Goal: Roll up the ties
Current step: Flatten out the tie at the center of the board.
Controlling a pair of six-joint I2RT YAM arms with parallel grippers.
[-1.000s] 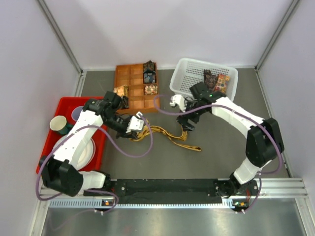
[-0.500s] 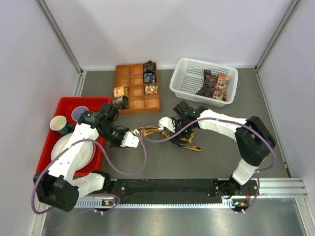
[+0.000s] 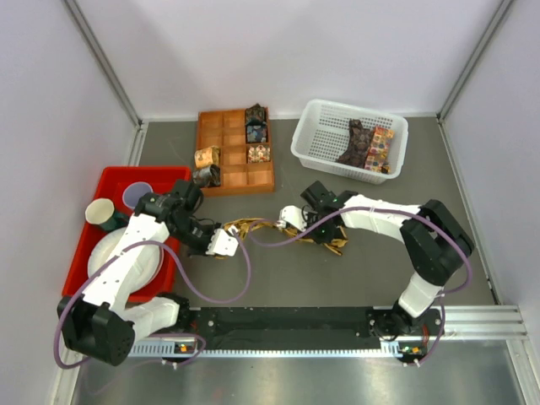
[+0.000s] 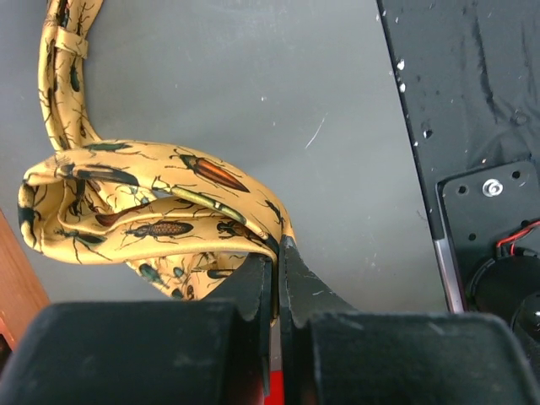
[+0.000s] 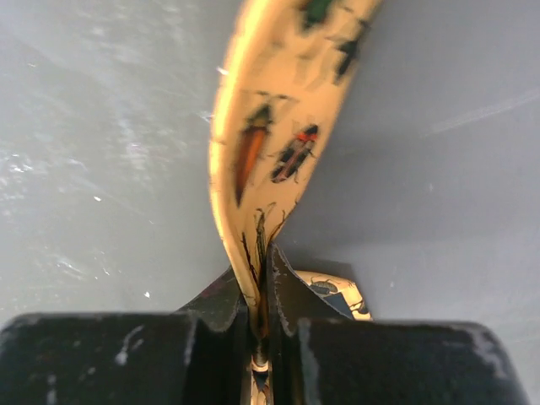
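Observation:
A golden-yellow tie (image 3: 257, 225) printed with beetles lies crumpled on the grey table between my two grippers. In the left wrist view, my left gripper (image 4: 276, 257) is shut on a fold of this tie (image 4: 126, 198), which loops away to the left. From above, the left gripper (image 3: 229, 234) is at the tie's left end. My right gripper (image 3: 314, 234) is at the right part of the tie. Its jaws (image 5: 263, 274) pinch the strip (image 5: 270, 126), which rises from between them. Rolled ties (image 3: 256, 123) sit in the tray (image 3: 226, 135). More ties (image 3: 364, 142) lie in the basket (image 3: 321, 126).
A red tray (image 3: 99, 181) at the left holds a white plate (image 3: 150, 263), a green cup (image 3: 103, 212) and a blue dish (image 3: 137, 196). One tie roll (image 3: 207, 158) sits at the orange-brown tray's left edge. A black rail (image 3: 295, 321) runs along the near edge.
My right gripper came down to the yellow tie and shut on it. My left gripper drew its end of the tie slightly nearer and leftward.

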